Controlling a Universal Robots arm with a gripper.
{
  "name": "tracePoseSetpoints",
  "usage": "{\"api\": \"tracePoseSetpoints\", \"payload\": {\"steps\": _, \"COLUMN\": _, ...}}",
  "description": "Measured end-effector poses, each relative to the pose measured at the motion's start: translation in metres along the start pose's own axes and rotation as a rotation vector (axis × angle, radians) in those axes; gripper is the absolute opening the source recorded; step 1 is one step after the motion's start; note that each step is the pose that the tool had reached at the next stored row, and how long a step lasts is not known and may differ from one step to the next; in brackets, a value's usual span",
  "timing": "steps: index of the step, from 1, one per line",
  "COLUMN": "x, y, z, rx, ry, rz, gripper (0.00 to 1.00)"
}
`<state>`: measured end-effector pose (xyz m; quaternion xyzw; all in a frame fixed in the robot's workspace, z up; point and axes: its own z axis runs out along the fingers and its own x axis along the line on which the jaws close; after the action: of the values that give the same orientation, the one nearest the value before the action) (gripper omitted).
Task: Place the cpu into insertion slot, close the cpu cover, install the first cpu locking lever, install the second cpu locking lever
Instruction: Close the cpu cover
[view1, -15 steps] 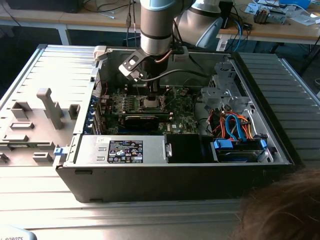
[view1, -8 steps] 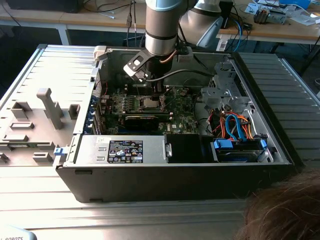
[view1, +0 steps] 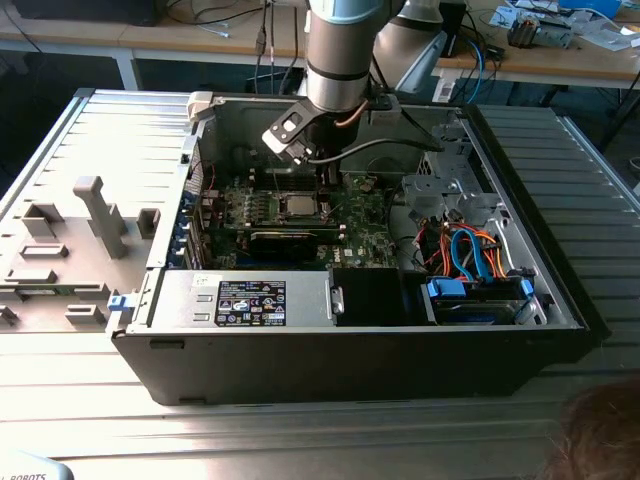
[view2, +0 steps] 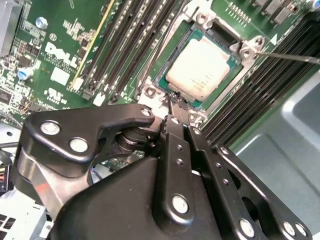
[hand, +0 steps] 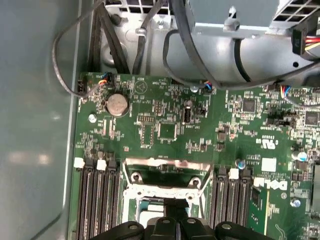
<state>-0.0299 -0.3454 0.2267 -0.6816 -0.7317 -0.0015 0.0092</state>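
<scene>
The hand (view2: 181, 122) is down inside the open computer case (view1: 350, 350), its two black fingers (view2: 172, 145) drawn together. I can't see anything held between them. In the second wrist view the tips sit just at one corner of the insertion slot (view2: 150, 92), close above its silvery rim.

The cpu (view2: 202, 75) lies flat and square in that slot with its pale metal top facing up, so the seating looks done. From the hand, the chip is straight ahead across the slot.

In the first wrist view the cpu cover (hand: 165, 164) seems to be standing up off the slot rather than lying on it. It rises from the edge nearest the hand, with its long edge running along that side and its window open to view. I'd say it has not been closed. A thin locking lever (view2: 290, 57) pokes out sideways from one corner of the slot, clear of its catch as far as I can tell.

Room is tight. Long black memory slots (view2: 125, 45) run along both flanks of the insertion slot, and the grey case wall (view2: 280, 150) is beyond one bank. The free space is above the slot. The case itself rests on a slatted metal table (view1: 300, 430).
</scene>
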Motion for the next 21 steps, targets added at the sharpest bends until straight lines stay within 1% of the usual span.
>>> {"api": "tracePoseSetpoints", "payload": {"steps": 3, "x": -0.0006, "y": 0.0068, "z": -0.0001, "rx": 0.0005, "ry": 0.0, "rz": 0.0, "gripper": 0.11}}
{"api": "tracePoseSetpoints", "payload": {"steps": 8, "x": -0.0013, "y": 0.0144, "z": -0.0003, "rx": 0.0008, "ry": 0.0, "rz": 0.0, "gripper": 0.11}}
{"api": "tracePoseSetpoints", "payload": {"steps": 10, "x": -0.0015, "y": 0.0187, "z": -0.0009, "rx": 0.001, "ry": 0.0001, "rz": 0.0, "gripper": 0.11}}
{"api": "tracePoseSetpoints", "payload": {"steps": 15, "x": -0.0014, "y": 0.0189, "z": -0.0107, "rx": 0.0009, "ry": 0.0001, "rz": 0.0, "gripper": 0.11}}
{"api": "tracePoseSetpoints", "payload": {"steps": 16, "x": -0.0014, "y": 0.0189, "z": -0.0133, "rx": 0.0009, "ry": 0.0001, "rz": 0.0, "gripper": 0.11}}
{"api": "tracePoseSetpoints", "payload": {"steps": 18, "x": -0.0013, "y": 0.0188, "z": -0.0224, "rx": 0.001, "ry": 0.0, "rz": 0.0, "gripper": 0.11}}
{"api": "tracePoseSetpoints", "payload": {"steps": 21, "x": -0.0012, "y": 0.0188, "z": -0.029, "rx": 0.0009, "ry": 0.0003, "rz": 0.0, "gripper": 0.11}}
